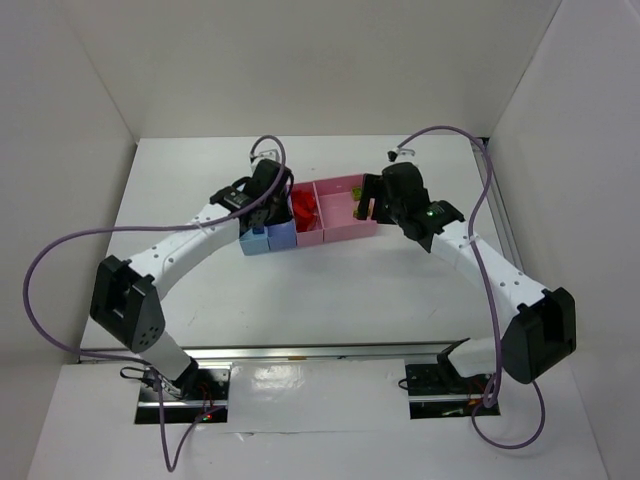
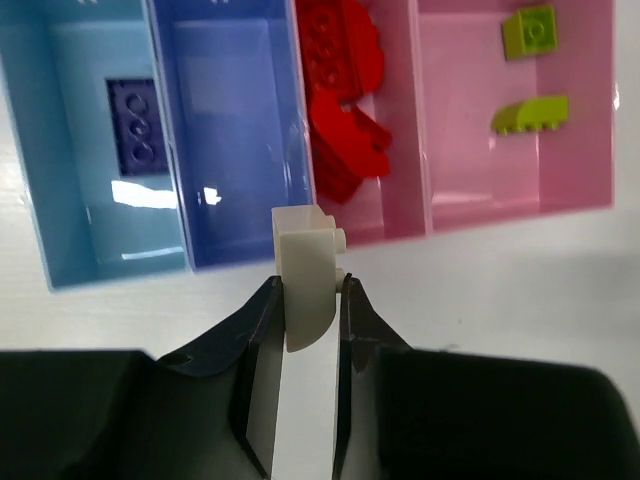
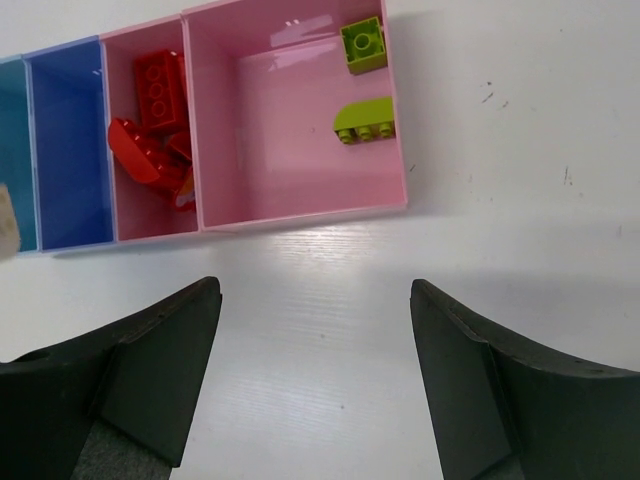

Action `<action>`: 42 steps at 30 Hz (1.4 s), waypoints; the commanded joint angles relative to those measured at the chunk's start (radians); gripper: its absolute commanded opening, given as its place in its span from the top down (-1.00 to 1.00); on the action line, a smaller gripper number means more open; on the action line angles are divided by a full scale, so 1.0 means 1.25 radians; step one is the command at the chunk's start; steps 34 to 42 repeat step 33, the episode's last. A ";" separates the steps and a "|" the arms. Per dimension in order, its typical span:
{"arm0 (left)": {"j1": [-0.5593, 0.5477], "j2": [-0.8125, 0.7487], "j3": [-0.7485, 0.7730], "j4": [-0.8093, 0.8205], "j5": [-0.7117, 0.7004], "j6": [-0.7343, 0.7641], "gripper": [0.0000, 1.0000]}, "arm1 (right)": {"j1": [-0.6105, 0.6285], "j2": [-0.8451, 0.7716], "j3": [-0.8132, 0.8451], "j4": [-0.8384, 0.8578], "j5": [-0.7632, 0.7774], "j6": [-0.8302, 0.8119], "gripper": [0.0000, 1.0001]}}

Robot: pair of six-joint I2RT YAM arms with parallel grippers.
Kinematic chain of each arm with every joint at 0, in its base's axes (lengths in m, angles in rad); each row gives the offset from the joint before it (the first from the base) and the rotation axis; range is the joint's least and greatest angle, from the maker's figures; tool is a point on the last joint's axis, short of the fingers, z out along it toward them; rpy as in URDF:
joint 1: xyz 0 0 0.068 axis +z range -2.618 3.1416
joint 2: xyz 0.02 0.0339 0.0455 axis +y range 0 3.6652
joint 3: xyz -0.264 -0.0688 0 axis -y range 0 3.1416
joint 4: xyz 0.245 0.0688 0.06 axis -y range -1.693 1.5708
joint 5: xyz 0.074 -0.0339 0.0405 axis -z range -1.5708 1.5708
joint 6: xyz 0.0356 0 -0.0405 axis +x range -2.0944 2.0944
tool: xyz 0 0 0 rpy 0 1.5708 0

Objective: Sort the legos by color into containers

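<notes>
The left jaws clamp a whitish brick over the surface just short of the darker blue bin, where an early release could drop it outside; the right jaws gape empty.

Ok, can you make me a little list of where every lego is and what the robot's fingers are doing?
light blue bin: one dark blue brick
darker blue bin: no brick visible
narrow pink bin: red bricks, piled
wide pink bin: two lime green bricks
left fingers: shut on a whitish brick, near the bins' front edge
right fingers: open, holding nothing
</notes>
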 commanded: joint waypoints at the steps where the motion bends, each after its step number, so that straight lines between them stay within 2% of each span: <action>1: 0.043 0.065 0.057 -0.009 0.000 0.045 0.78 | -0.009 -0.035 -0.013 0.014 0.016 0.008 -0.67; 4: 0.066 0.130 0.097 -0.009 0.008 0.055 0.78 | -0.009 -0.050 -0.031 0.014 0.016 0.008 -0.67; 6: 0.074 0.160 0.115 -0.009 0.008 0.065 0.70 | -0.009 -0.050 -0.031 0.014 0.016 0.015 -0.67; 7: 0.074 0.192 0.125 -0.009 0.000 0.072 0.53 | -0.016 -0.050 -0.031 0.014 0.016 0.015 -0.67; 8: 0.074 0.209 0.154 -0.027 0.000 0.072 0.20 | -0.016 -0.050 -0.031 0.014 0.016 0.015 -0.67; 9: 0.074 0.225 0.168 -0.037 -0.008 0.072 -0.03 | -0.016 -0.050 -0.031 0.014 0.016 0.015 -0.67; 11: 0.074 0.235 0.179 -0.048 -0.008 0.072 -0.33 | -0.016 -0.050 -0.031 0.014 0.016 0.015 -0.67; 12: 0.074 0.235 0.186 -0.048 0.000 0.072 -0.58 | -0.016 -0.050 -0.031 0.014 0.016 0.015 -0.67; 13: 0.074 0.226 0.186 -0.048 0.000 0.072 -0.63 | -0.016 -0.050 -0.031 0.014 0.027 0.024 -0.72; 15: 0.074 0.192 0.179 -0.048 -0.017 0.072 -0.63 | -0.016 -0.042 -0.023 -0.005 0.051 0.034 -0.97; 16: 0.063 0.177 0.179 -0.048 -0.027 0.081 -0.63 | -0.016 -0.042 -0.014 -0.005 0.064 0.046 -1.00; 21: 0.044 0.046 0.146 -0.030 -0.017 0.088 -0.63 | -0.023 -0.035 -0.014 -0.060 0.181 0.123 -1.00; 25: 0.037 -0.080 0.076 -0.014 -0.074 0.108 -0.65 | -0.031 -0.042 -0.022 -0.103 0.294 0.185 -1.00; 33: 0.054 -0.267 -0.048 -0.009 -0.156 0.098 -0.68 | -0.031 -0.105 -0.137 -0.086 0.277 0.192 -1.00; 42: 0.054 -0.267 -0.048 -0.009 -0.156 0.098 -0.68 | -0.031 -0.105 -0.137 -0.086 0.277 0.192 -1.00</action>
